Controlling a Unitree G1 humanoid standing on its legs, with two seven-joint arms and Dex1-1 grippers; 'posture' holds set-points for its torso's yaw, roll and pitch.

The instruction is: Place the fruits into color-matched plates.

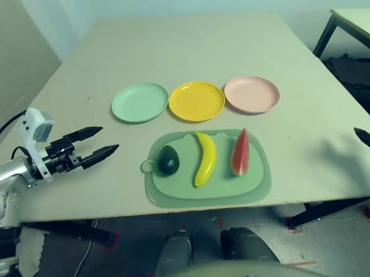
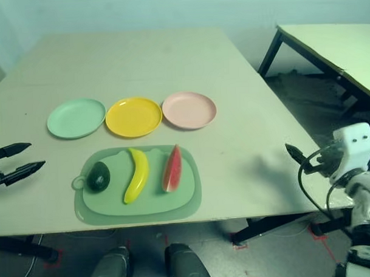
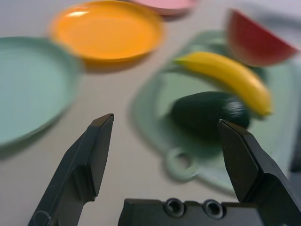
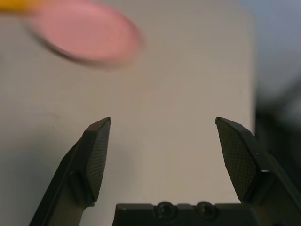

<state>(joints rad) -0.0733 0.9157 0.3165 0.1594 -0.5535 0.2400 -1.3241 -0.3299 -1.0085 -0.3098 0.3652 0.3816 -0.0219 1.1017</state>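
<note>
Beige table (image 1: 188, 47): pale, matte top; its near edge runs just below the cutting board, its left and right edges slant inward toward the far side.
Mint green plate (image 1: 139, 102): leftmost of a row of three, bare.
Bright yellow plate (image 1: 196, 101): middle of the row, its rims just beside those of both neighbours; bare.
Pale pink plate (image 1: 251, 93): rightmost of the row, bare.
Cutting board (image 1: 253, 185): green, rounded-rectangle, lying between the plate row and the table's near edge, loop handle on its left side.
Avocado (image 1: 168, 160): dark green, on the left part of the board, next to the loop handle.
Banana (image 1: 205, 158): yellow, curved, lying front to back on the middle of the board, apart from the avocado.
Watermelon wedge (image 1: 239, 152): red face with green rind, on the right part of the board.
Left gripper (image 1: 100, 141): over the table's left margin, pointing toward the board; fingers spread wide, nothing between them.
Right gripper (image 2: 298, 156): at the table's right edge, well apart from the fruits; the wrist view shows its fingers wide apart and empty, though from the head's left eye only one fingertip can be made out.
Open room: bare tabletop lies left of the board, right of the board up to the table edge, and across the whole far half beyond the plates.
Second table (image 2: 327, 39): stands to the right, separated by a gap of floor.
</note>
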